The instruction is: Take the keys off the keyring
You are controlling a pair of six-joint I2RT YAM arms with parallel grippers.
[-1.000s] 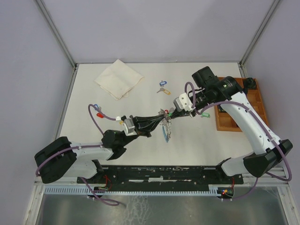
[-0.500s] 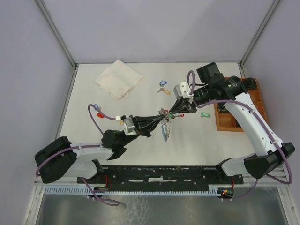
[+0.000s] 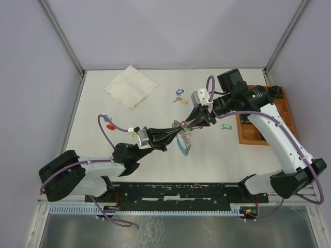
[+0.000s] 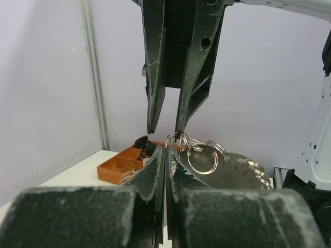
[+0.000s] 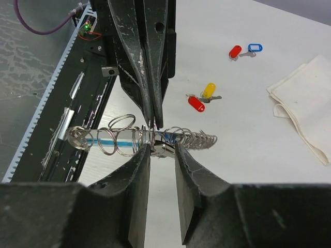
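The keyring (image 3: 182, 145) hangs over the table's middle, its light-blue band (image 5: 105, 141) threaded with several silver split rings and keys (image 4: 227, 169). My left gripper (image 3: 177, 131) is shut on the keyring's top, its fingers (image 4: 155, 170) pressed together around a ring. My right gripper (image 3: 189, 124) meets it from the right. The right fingers (image 5: 138, 170) stand apart on either side of a small silver piece (image 5: 164, 150) of the bunch, and a gap shows beside it. In the left wrist view the right gripper (image 4: 164, 129) comes down from above with its tips apart.
Loose tagged keys lie on the table: a blue and yellow pair (image 3: 179, 96), a green one (image 3: 225, 126), a red and blue pair (image 3: 107, 121). A folded cloth (image 3: 131, 87) is at the back left. A wooden compartment tray (image 3: 269, 120) stands at the right edge.
My right gripper has gone from shut to open and has risen a little. The left gripper has kept its hold on the keyring.
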